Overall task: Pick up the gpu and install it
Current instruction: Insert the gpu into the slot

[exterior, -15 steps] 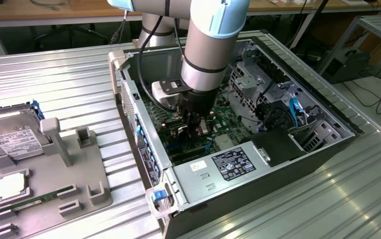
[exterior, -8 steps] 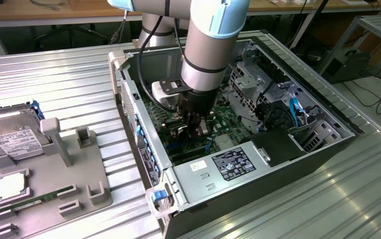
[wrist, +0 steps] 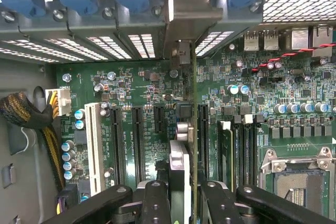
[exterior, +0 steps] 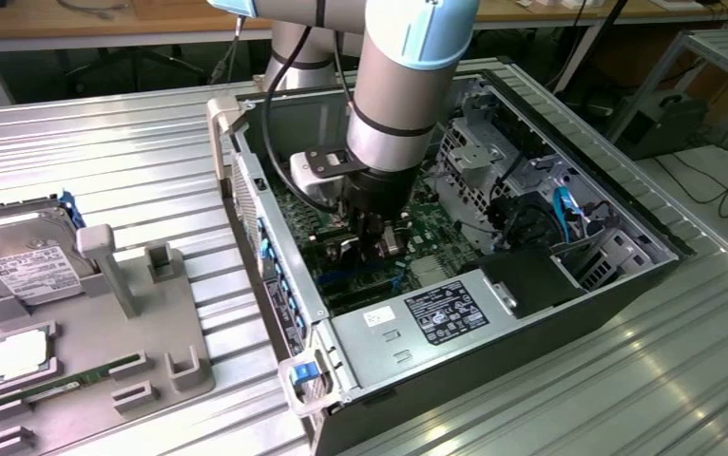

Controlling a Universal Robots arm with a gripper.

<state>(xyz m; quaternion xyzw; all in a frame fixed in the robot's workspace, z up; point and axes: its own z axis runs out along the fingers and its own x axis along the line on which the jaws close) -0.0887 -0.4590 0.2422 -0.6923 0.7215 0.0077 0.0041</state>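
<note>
gripper (wrist: 181, 203) fingers pinched the gpu (wrist: 179, 129), held edge-on above the motherboard (wrist: 294, 93) inside the open case (exterior: 338, 366). black slots (wrist: 137, 140) and a white slot (wrist: 94, 145) flanked it; the silver bracket (wrist: 189, 14) met the rear wall.

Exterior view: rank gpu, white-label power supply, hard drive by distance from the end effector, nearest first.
1. gpu: held edge-on in the end effector, inside the open case above the motherboard.
2. power supply: inside the case at its near end, just below the end effector in the picture.
3. hard drive: outside the case on the grey fixture at the exterior view's left.
</note>
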